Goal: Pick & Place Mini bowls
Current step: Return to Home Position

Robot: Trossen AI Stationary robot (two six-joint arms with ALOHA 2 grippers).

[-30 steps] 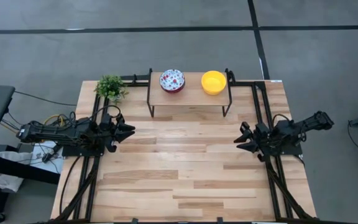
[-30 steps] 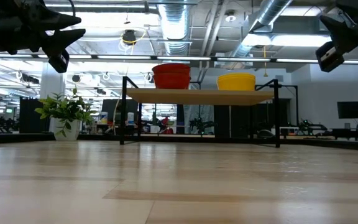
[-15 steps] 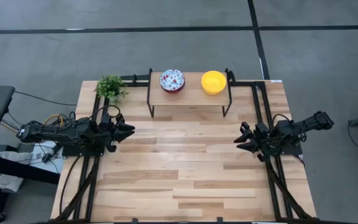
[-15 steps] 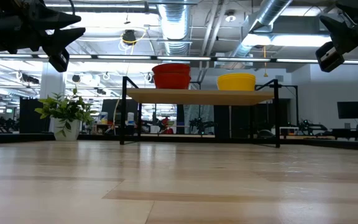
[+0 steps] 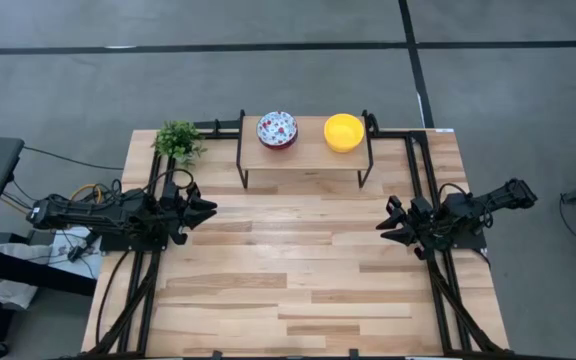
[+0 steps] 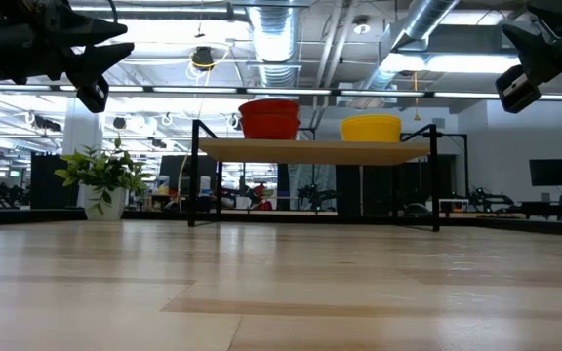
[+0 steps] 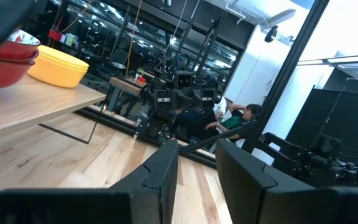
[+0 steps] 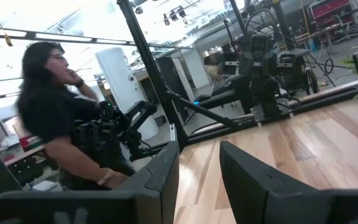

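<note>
Left claw (image 5: 206, 210) and right claw (image 5: 384, 225) — each slightly parted — hover over table (image 5: 298, 285) sides; mini bowls (image 5: 277, 130) on shelf (image 5: 313, 156)

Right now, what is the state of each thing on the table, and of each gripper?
patterned bowls: stacked, upright, on the shelf.
yellow bowls: upright on the shelf, apart from the patterned bowls.
potted plant: upright, at a far corner of the table.
left gripper: open, empty, over the table's left side.
right gripper: open, empty, over the right side.
</note>
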